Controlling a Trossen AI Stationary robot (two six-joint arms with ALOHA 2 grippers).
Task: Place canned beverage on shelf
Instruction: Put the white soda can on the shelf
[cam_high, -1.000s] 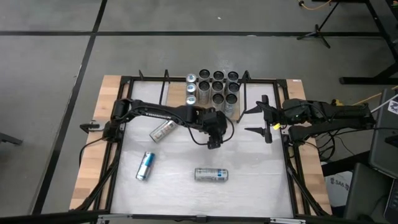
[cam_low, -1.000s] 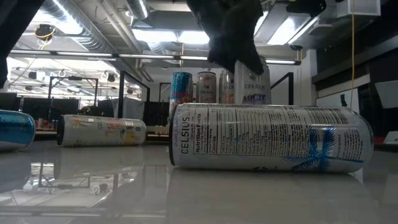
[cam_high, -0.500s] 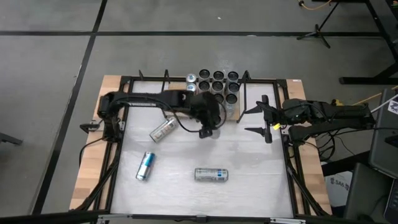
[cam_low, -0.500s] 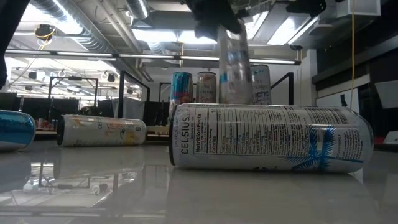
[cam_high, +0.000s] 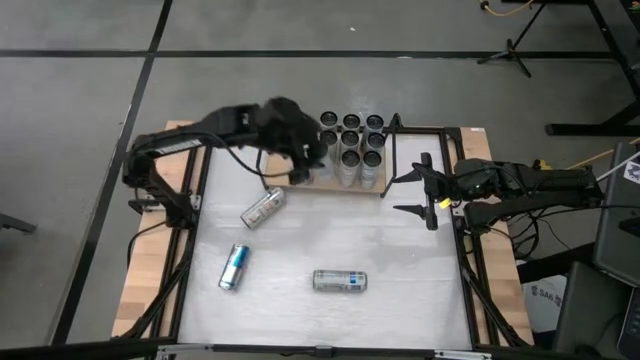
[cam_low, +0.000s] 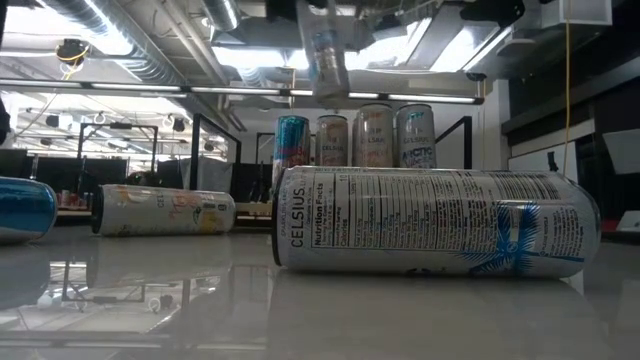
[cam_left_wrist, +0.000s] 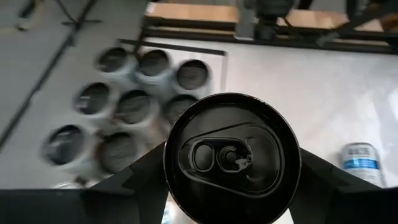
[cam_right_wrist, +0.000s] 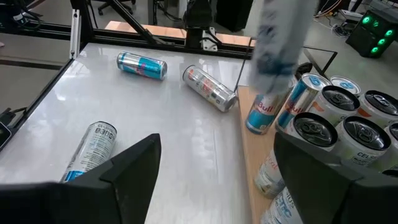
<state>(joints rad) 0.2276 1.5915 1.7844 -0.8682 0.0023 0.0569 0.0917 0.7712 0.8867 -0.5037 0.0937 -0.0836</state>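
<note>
Left tool (cam_left_wrist: 233, 186) grips an upright can (cam_left_wrist: 232, 157) above the shelf (cam_right_wrist: 261, 165); right tool (cam_high: 418, 185) waits open.

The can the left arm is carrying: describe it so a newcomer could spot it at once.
Find the shelf, the wooden board at the table's far edge crowded with upright cans. Over its left part, the left claw holds one can upright in the air. Unlike the standing cans on the board and the three lying on the table, it touches no surface.
</note>
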